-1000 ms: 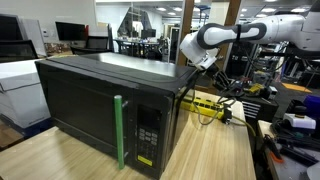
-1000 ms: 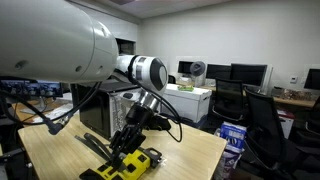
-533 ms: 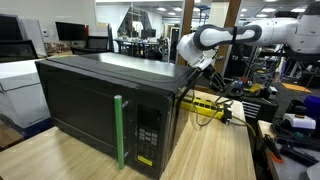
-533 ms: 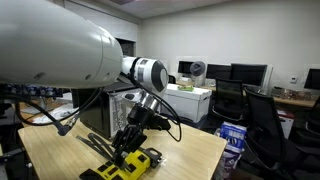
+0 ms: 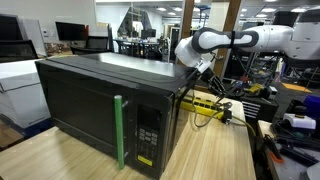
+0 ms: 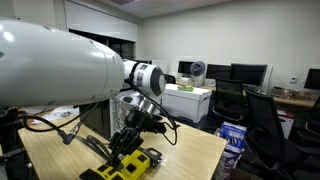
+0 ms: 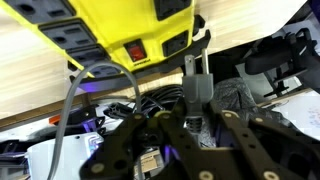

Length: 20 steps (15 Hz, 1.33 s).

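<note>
1. Yellow plastic marks the power strip (image 7: pixel 105 25), which is seen lying on the wooden table (image 5: pixel 215 150) just behind the microwave (image 5: pixel 95 100).
2. The gripper (image 7: pixel 196 108) is closed almost fully, apparently on a dark plug (image 7: pixel 195 82) held just beside the strip.
3. Gripping is judged done, but the prongs are not yet seated in any socket.

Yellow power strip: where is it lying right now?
The yellow power strip lies on the wooden table, right of the black microwave in an exterior view, just under the gripper.
</note>
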Motion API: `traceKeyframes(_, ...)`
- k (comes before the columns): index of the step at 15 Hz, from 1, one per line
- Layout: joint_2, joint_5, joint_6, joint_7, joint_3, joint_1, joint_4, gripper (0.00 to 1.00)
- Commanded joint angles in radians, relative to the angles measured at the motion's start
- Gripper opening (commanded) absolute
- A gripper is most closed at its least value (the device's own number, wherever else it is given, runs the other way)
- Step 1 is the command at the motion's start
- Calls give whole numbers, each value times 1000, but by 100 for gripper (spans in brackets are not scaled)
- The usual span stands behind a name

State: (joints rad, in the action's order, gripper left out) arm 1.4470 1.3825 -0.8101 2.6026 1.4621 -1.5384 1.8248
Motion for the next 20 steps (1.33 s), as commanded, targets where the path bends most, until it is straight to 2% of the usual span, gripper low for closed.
traceKeyframes(1,67,25,86,0,51,-9,11,7)
traceKeyframes(2,21,-17,64,0,25,-3,12,7)
traceKeyframes(11,23,-18,104,0,20,11,-30,7)
traceKeyframes(20,23,-25,147,0,11,-2,-13,7)
